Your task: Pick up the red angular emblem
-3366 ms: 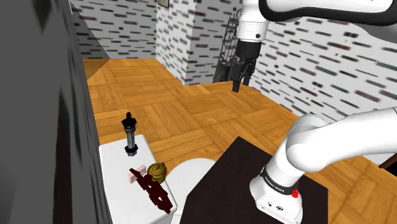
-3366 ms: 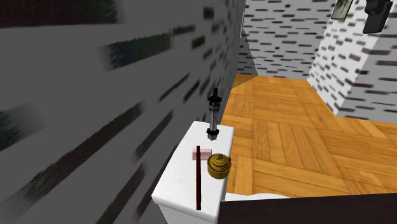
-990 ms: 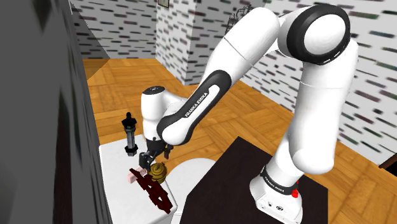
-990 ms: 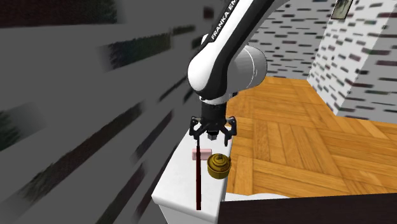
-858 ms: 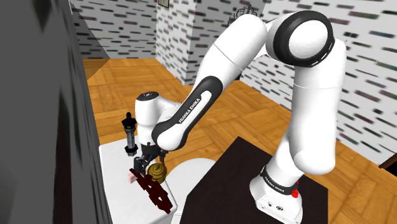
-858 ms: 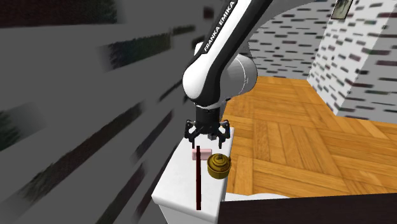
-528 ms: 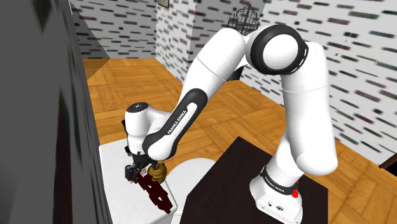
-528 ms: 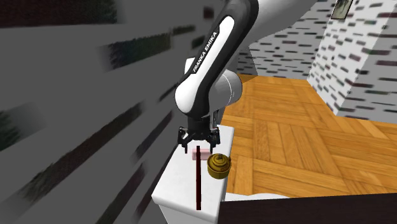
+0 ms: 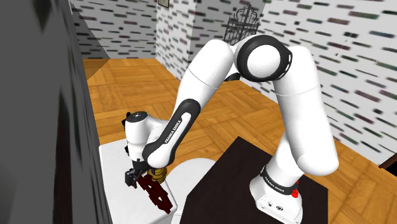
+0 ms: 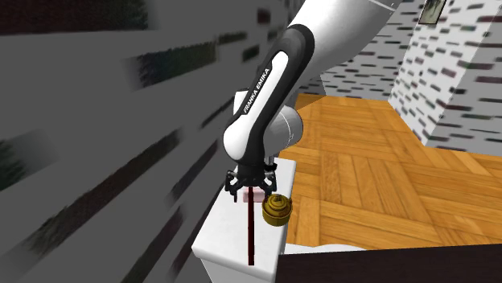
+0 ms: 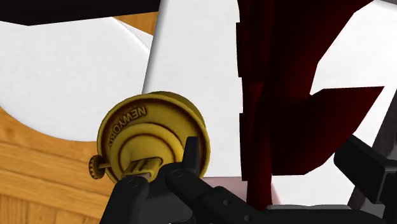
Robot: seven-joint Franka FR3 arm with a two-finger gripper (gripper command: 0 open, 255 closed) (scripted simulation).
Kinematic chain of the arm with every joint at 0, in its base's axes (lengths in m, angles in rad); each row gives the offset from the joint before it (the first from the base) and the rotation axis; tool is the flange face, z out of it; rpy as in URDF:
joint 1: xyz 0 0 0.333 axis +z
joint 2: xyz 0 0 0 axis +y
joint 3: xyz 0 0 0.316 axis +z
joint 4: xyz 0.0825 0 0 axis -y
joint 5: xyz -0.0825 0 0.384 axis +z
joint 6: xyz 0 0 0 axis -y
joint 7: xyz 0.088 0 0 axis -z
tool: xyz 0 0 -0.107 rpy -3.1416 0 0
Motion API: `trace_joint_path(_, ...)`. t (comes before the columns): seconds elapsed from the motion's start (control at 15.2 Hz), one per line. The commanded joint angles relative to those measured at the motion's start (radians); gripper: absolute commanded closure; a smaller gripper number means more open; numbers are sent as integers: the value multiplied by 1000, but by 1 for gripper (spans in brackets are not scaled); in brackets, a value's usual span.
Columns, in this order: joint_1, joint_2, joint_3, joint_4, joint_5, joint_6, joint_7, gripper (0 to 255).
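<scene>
Fingers (image 11: pixel 372 170) spread apart and lowered at one end of the dark red angular emblem (image 11: pixel 286 95), which passes between them; contact with either finger cannot be judged. The emblem runs lengthwise along the white toilet tank lid (image 10: pixel 224 235), close to the grey wall (image 10: pixel 96 161). A brass-coloured round knob (image 11: pixel 153 137) sits on the lid just beside the emblem, on its floor side. A pink block (image 10: pixel 243 195) lies beneath the fingers. Wood parquet floor (image 9: pixel 121 83) surrounds the toilet.
</scene>
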Motion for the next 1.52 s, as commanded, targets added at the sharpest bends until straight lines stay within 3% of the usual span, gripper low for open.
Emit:
trace_joint_path(0.0, 1, 3, -1, 1, -1, 3, 0, 255)
trace_joint_path(0.59, 1, 4, -2, 2, -1, 3, 0, 255)
trace_joint_path(1.45, -42, -161, 53, -46, 52, -115, -29, 255)
